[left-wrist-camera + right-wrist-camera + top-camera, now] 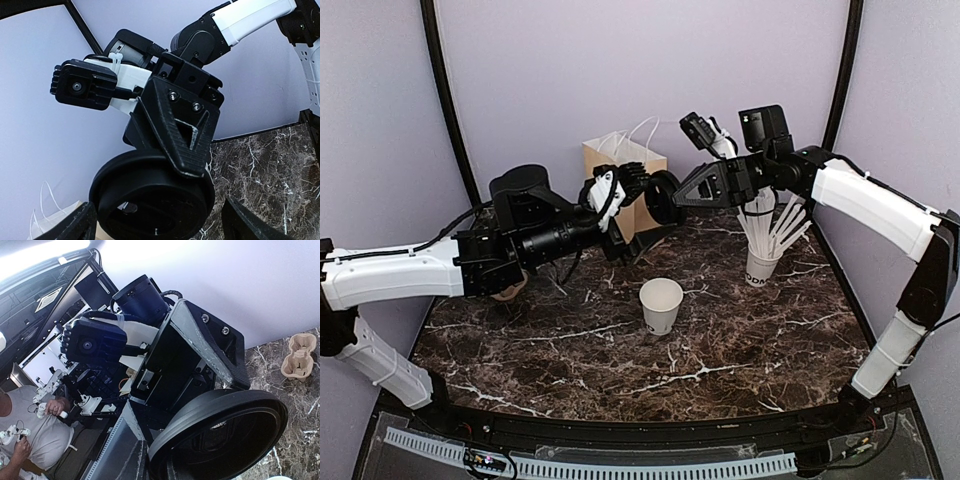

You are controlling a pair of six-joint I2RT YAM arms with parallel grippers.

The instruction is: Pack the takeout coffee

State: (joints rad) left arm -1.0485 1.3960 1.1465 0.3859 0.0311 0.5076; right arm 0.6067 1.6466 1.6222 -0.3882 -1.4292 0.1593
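Cup (661, 305): uncapped, out of the paper bag (623, 163) — nothing packed
Lid (150, 197): right gripper (192, 165) clamps it; left gripper (162, 222) spread either side, grip unclear
Left for you: cap, then bag it

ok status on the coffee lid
left gripper open either side of black lid, right gripper shut on its rim, midair by the paper bag. cup uncovered on the table. nothing in the way.
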